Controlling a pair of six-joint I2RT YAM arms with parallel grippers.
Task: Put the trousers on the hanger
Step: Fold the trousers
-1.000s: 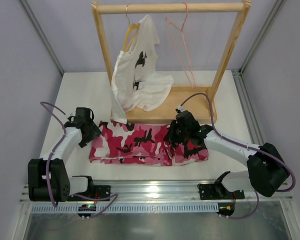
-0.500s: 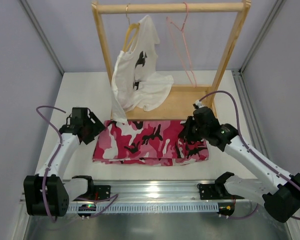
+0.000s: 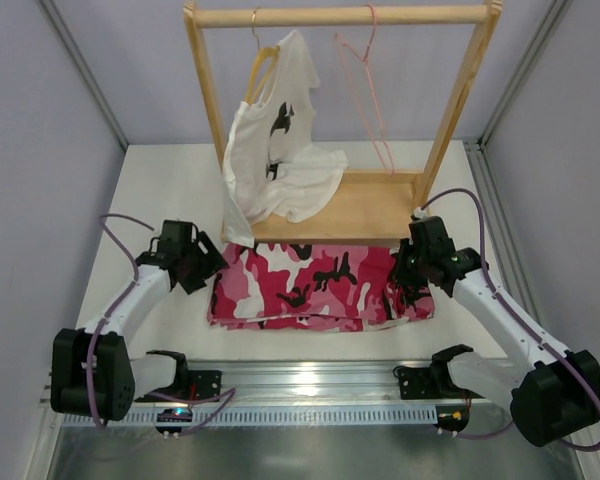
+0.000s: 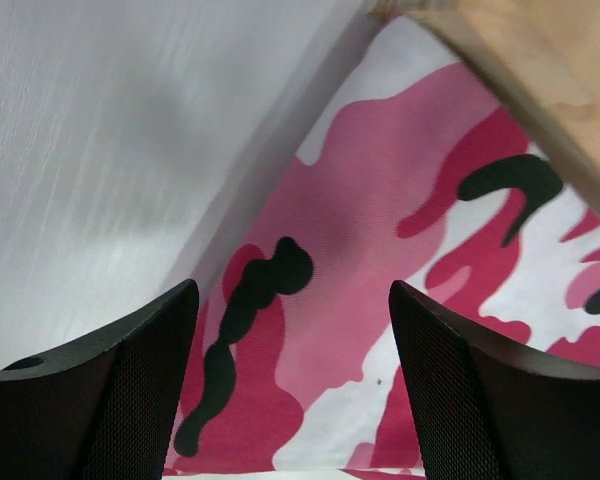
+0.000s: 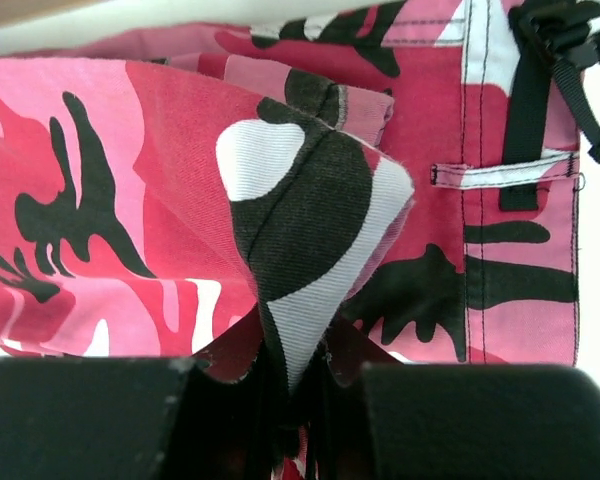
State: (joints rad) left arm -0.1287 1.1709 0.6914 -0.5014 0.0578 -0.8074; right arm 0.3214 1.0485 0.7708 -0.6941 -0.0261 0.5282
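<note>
**Trousers.** The trousers (image 3: 315, 285) lie folded lengthwise on the white surface (image 3: 160, 180), parallel to its near edge. They are just in front of the base board of the wooden rack (image 3: 340, 15), and their far edge meets that board. Their waist end, with a black drawstring (image 5: 550, 60), is toward the right edge of the surface.

**Hanger.** The pink wire hanger (image 3: 365, 90) hangs by its hook from the rack's top rail, right of centre, and carries nothing. It is well apart from the trousers.

**Left end effector.** The left end effector (image 4: 295, 400) is low over the left end of the trousers, toward the left edge of the surface. Its jaws stand wide apart. Only flat cloth and bare surface show between the fingers, and nothing is gripped.

**Right end effector.** The right end effector (image 5: 290, 390) is at the waist end. Its jaws are nearly closed on a raised fold of the trouser cloth, which peaks upward from between the fingers.

**Other items.** A white T-shirt (image 3: 280, 150) with a black print hangs on a wooden hanger (image 3: 263, 62) at the left part of the rail. Its hem is draped onto the base board.
</note>
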